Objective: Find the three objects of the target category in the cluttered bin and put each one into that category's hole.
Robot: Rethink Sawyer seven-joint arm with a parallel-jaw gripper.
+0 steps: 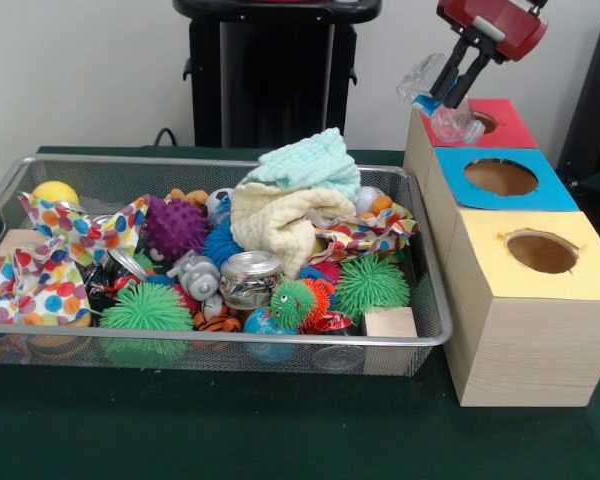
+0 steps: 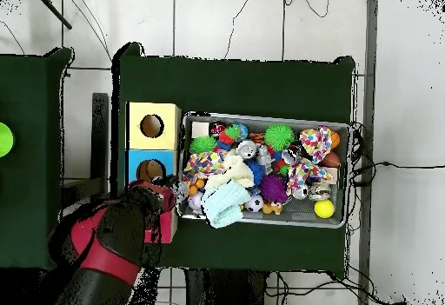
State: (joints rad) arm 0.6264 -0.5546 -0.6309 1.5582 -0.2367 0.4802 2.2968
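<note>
The gripper [image 1: 448, 95] hangs up at two o'clock in the front view, its black fingers pinched on a clear plastic bottle [image 1: 435, 100], wrinkly walls glinting, a blue mark low on it. It's carried high, I'd say to clear the box tops on the way to the drop. The target, the round hole [image 1: 501, 177] in the blue-topped box [image 1: 460, 175], sits just toward five o'clock of the bottle; right now the piece hovers nearer the red-topped box [image 1: 510, 125], so a short shift is called for. The yellow-topped box [image 1: 580, 285] stands nearest the camera. Out at nine o'clock, the bin [image 1: 220, 340] stays crowded: a cream cloth [image 1: 280, 225], a mint cloth [image 1: 310, 165], a purple spiky ball [image 1: 173, 228], a green spiky ball [image 1: 145, 310], a silver can [image 1: 250, 278]. Any remaining bottles are buried from sight.
</note>
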